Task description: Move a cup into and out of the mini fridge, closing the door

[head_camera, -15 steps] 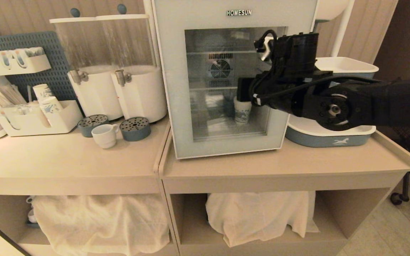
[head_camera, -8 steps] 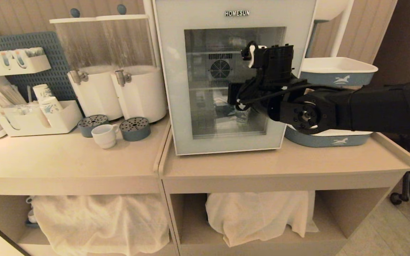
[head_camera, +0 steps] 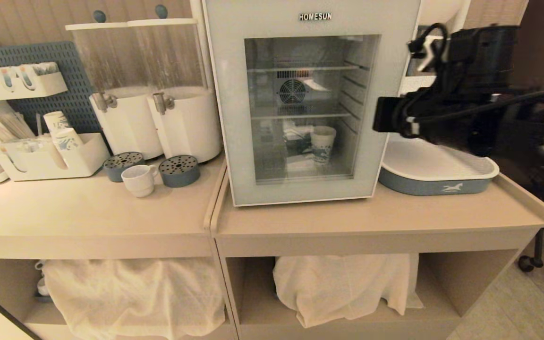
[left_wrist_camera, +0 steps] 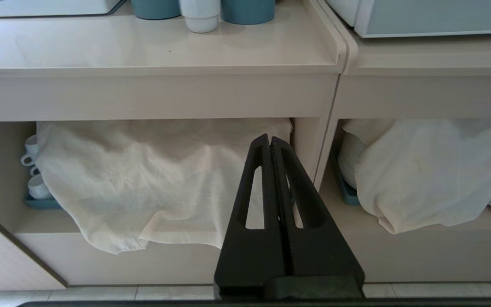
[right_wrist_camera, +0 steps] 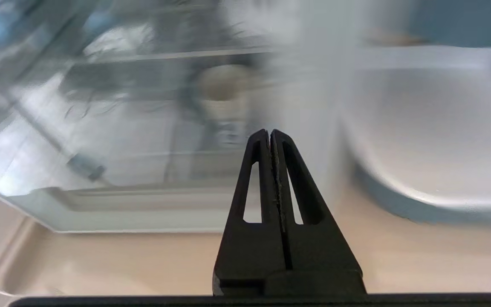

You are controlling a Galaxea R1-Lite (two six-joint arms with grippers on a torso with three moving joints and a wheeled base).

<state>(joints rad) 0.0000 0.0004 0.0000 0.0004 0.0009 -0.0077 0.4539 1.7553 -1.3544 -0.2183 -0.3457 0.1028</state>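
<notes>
White ceramic cup sits on the table left of the mini fridge, door closed; rigid, smooth, probably chips easily, so pinch the rim or wall opposite the handle; right gripper and left gripper fingers clenched, empty.

White cup, white mini fridge, blue-patterned paper cup

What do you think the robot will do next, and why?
Probably swing the right gripper, shut and empty, back to the right, away from the door: the mini fridge is closed, and the white cup still sits outside on the counter.
</notes>
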